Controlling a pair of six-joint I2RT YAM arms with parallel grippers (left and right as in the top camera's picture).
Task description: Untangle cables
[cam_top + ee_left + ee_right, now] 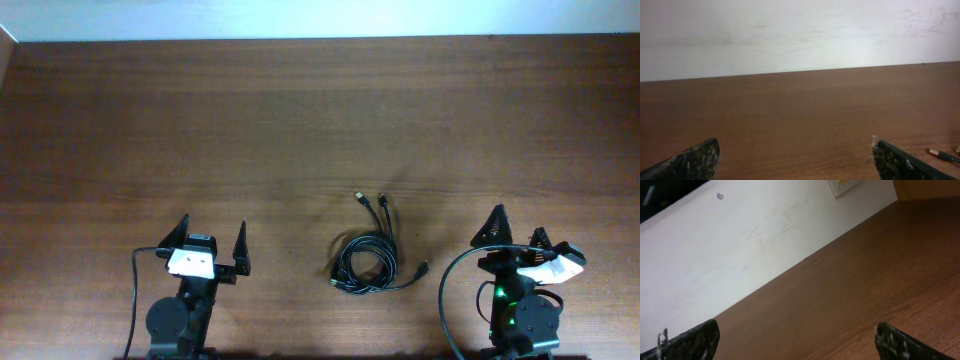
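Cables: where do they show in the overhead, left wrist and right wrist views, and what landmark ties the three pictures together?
Overhead: the cables lie coiled low in the picture, just right of centre.
Left wrist: only a plug end shows, at the lower right edge.
Right wrist: not in it.
Shared landmark: the brown wooden table, its far edge meeting the white wall.

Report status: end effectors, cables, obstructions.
Left end effector, right end effector: open, empty. Cables coiled together between them, untouched. Nothing in the way.

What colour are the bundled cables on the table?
The cables are black. The overhead view shows them best.
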